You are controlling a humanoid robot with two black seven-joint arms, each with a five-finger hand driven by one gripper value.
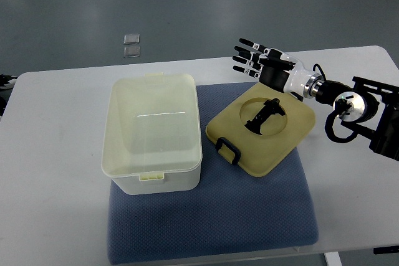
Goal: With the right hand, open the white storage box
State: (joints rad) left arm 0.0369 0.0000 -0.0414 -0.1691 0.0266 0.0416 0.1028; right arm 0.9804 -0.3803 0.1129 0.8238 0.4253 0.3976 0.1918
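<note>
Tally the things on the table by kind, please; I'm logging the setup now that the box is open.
White storage box, open: 1
Yellowish lid-like panel with round cutout and black handle: 1
Blue mat: 1
Total: 3

The right hand hovers beyond the panel, fingers spread, holding nothing.

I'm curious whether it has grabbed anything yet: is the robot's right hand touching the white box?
Apart. In the top view the right hand, fingers spread, hovers beyond the yellow lid, with blue mat between it and the white box.
</note>
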